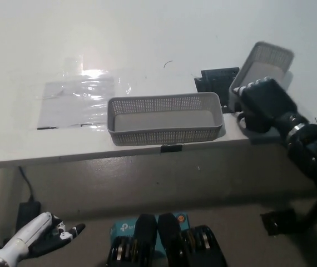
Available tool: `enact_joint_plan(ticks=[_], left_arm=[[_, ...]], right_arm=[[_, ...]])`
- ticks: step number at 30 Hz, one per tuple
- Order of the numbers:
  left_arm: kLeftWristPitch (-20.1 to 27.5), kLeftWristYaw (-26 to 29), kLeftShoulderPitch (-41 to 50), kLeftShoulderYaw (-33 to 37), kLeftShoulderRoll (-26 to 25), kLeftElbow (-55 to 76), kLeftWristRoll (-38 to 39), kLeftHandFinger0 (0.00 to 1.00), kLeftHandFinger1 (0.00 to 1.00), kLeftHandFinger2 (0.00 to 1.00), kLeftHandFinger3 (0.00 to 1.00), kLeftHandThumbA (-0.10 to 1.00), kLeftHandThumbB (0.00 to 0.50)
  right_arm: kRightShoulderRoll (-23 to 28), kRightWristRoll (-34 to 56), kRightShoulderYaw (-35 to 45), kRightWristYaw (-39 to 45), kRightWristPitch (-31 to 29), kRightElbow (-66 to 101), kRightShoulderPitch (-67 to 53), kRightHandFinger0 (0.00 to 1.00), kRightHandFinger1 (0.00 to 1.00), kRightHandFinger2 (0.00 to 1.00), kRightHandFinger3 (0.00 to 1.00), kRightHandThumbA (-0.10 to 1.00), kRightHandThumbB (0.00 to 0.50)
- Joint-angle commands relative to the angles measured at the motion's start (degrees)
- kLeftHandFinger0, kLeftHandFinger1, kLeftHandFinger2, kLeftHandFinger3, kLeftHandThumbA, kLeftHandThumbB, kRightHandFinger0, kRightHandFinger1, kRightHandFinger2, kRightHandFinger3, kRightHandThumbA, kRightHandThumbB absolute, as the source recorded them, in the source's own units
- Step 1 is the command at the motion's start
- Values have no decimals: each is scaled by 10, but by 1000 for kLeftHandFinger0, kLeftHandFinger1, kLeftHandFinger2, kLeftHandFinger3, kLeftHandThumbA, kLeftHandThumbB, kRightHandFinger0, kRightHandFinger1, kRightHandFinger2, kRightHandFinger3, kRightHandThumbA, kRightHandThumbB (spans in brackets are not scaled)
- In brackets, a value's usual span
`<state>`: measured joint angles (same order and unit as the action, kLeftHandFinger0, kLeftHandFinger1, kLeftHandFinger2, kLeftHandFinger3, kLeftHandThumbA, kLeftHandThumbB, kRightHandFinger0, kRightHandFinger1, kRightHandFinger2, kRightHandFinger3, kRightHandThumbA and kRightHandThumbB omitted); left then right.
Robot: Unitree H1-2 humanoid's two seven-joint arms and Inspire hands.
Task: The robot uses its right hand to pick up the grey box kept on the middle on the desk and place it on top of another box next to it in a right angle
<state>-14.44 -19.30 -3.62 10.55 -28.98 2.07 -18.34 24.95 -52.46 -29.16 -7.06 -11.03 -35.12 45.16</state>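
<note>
A grey mesh box [165, 118] lies lengthwise at the front edge of the white desk [147, 39]. A second grey mesh box [264, 63] is tilted up at the right, lifted off the desk, with my black right hand [263, 104] shut on its near end. That box is to the right of the first one and apart from it. My white left hand [41, 232] hangs low at the lower left, below the desk, fingers apart and holding nothing.
A clear plastic sheet [80, 97] lies on the desk left of the first box. A small black block [217, 79] sits behind the boxes. A teal carton [126, 228] shows on the floor below.
</note>
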Motion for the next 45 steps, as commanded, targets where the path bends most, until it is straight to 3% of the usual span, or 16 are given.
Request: enact_joint_plan(ticks=[1,5,6,7,9,12,14,20,24,25,28,31,35,41,44,45], left_arm=[[21,5,0,-8,-9,7,2,5,4,27,164,754,114],[19,4,-1,-11,-7,5,6,0,0,30,170,731,110],[19,4,-1,-11,-7,6,6,0,0,27,169,725,105],[14,2,0,-10,-8,7,4,4,4,37,181,748,117],[11,2,0,-10,-7,10,1,0,0,29,181,734,106],[12,2,-3,-9,-7,2,1,0,0,28,172,725,123],[11,1,-4,-7,-7,1,-1,17,10,50,200,757,129],[12,-2,-8,-5,-6,-2,0,15,0,32,184,771,133],[11,-4,-8,-6,-6,-2,4,15,0,20,190,741,115],[15,-3,-8,-5,-7,-3,2,17,0,20,189,741,109],[15,-2,-14,-2,-5,-5,0,45,0,23,194,741,118],[13,-5,-20,-3,-7,-4,1,31,0,24,194,739,113],[11,-7,-28,-1,-10,-5,-3,19,3,30,180,789,136],[8,-10,-35,1,-11,-6,-4,27,8,65,216,794,164],[5,-12,-38,2,-13,-4,-6,68,7,70,216,794,162],[13,-11,-39,5,-16,-5,-9,69,2,64,216,800,158]], right_arm=[[40,-12,15,-43,-39,6,78,0,0,294,11,-100,273],[50,-13,13,-8,-29,22,109,0,40,379,42,-100,307],[50,-9,14,-4,-30,26,116,0,25,262,18,-100,292],[50,-6,14,-2,-33,31,121,0,23,258,12,-100,291],[49,16,21,33,-34,65,128,0,91,374,37,-100,301],[38,31,25,57,-38,110,126,0,164,503,321,-100,283],[24,45,28,75,-38,127,123,0,149,483,350,-100,259],[-21,109,23,143,-50,184,104,0,88,402,297,-100,373],[-46,143,22,174,-63,190,92,0,1,353,218,-100,319],[-51,142,20,177,-67,193,89,0,0,338,298,-100,312],[-53,158,21,207,-61,212,77,0,0,290,25,-100,286],[-57,167,24,219,-65,214,74,0,0,324,192,-100,306],[-58,184,28,213,-88,215,59,0,7,348,219,-100,243],[-66,197,26,205,-118,202,34,0,72,411,372,-100,276],[-72,192,22,205,-121,196,21,0,44,369,311,-100,244],[-76,193,22,205,-120,194,16,0,25,364,288,-100,272]])
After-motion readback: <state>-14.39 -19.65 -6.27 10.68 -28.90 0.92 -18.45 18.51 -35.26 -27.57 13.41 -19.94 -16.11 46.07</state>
